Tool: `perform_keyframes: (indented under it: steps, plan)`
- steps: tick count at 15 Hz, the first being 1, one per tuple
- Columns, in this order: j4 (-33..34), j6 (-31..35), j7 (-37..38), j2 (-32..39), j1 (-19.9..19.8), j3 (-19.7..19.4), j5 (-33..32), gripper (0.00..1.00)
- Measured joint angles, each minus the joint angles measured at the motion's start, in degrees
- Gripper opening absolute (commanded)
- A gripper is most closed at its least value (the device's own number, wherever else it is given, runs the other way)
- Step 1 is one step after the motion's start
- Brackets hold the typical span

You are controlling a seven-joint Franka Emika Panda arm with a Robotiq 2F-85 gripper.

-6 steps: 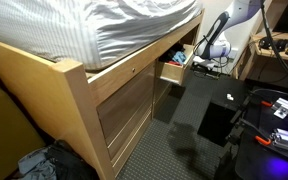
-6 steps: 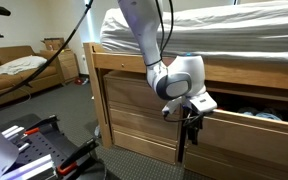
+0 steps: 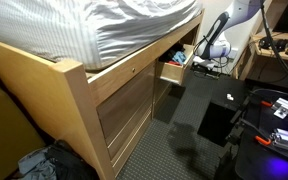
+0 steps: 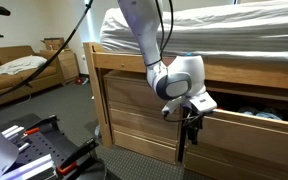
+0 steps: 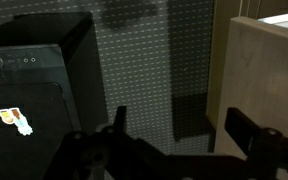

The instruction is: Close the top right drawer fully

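Top right drawer (image 3: 173, 72) stands pulled out of the bed frame (image 3: 119, 100), its flat front facing the room and its long axis running along the bed's side. Gripper (image 4: 197, 132) hangs fingers-down just beside the drawer's front corner; I cannot tell whether they touch. In the wrist view the jaws are spread wide, holding nothing.

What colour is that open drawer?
Light wood; the drawer shows best in an exterior view.
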Motion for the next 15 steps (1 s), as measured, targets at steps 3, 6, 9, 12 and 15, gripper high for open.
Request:
perform_keyframes:
  steps: [3, 6, 9, 12, 15]
  plan:
    - [0.00, 0.00, 0.00, 0.00, 0.00, 0.00, 0.00, 1.00]
    - [0.01, 0.00, 0.01, 0.00, 0.00, 0.00, 0.00, 1.00]
    - [-1.97, -0.38, -0.26, 0.07, 0.74, -1.84, 1.48, 1.00]
    - [-4.08, 0.45, -0.30, 0.13, 0.96, -3.14, 1.94, 1.00]
    - [-4.24, -6.51, -5.79, -0.10, -1.31, -0.59, 2.14, 1.00]
